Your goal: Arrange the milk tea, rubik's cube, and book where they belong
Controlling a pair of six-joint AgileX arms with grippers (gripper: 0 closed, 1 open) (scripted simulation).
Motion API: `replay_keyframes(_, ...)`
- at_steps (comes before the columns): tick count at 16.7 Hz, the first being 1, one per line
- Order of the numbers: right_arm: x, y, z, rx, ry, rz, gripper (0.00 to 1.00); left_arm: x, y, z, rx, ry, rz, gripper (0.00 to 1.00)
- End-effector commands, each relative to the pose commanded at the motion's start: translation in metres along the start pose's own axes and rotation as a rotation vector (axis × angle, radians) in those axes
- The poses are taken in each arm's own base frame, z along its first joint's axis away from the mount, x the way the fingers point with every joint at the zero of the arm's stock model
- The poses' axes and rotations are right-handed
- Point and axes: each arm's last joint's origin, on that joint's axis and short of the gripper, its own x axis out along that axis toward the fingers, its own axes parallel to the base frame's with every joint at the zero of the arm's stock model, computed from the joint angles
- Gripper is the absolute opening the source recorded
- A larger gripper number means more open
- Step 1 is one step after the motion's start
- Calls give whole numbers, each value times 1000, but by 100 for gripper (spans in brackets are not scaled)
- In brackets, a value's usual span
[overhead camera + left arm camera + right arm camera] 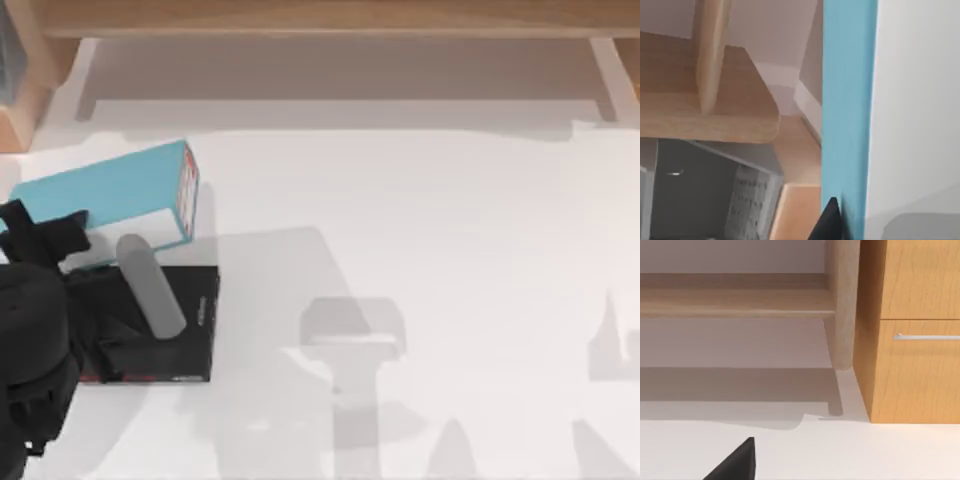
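Observation:
The book (110,192), light blue with a white edge strip, sits tilted at the table's left, its far end pointing back and to the right. My left gripper (48,232) is shut on the book's near left end. Seen from the left wrist, the book (847,100) runs as a blue band straight away from a black fingertip (830,220) that presses its side. My right arm's black fingertip (735,462) shows over bare white table near the back right corner. The milk tea and the rubik's cube are out of view.
A black book (185,322) lies flat under my left arm, just in front of the blue one. A wooden shelf (320,15) spans the back edge on wooden legs (842,305). A wooden drawer cabinet (912,340) stands at the back right.

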Motion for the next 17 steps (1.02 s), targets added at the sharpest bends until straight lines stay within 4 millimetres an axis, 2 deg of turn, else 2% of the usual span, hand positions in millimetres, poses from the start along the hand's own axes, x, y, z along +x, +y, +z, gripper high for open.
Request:
replay_keyframes(2, 0, 0, 0, 0, 0, 0, 100, -12, -33, -10, 148, -8, -124, 0)
replay_keyframes(4, 0, 0, 0, 0, 0, 0, 100, -19, -50, -17, 232, -12, -193, 0)
replay_keyframes(17, 0, 0, 0, 0, 0, 0, 100, -15, -53, -19, 247, -12, -205, 0)
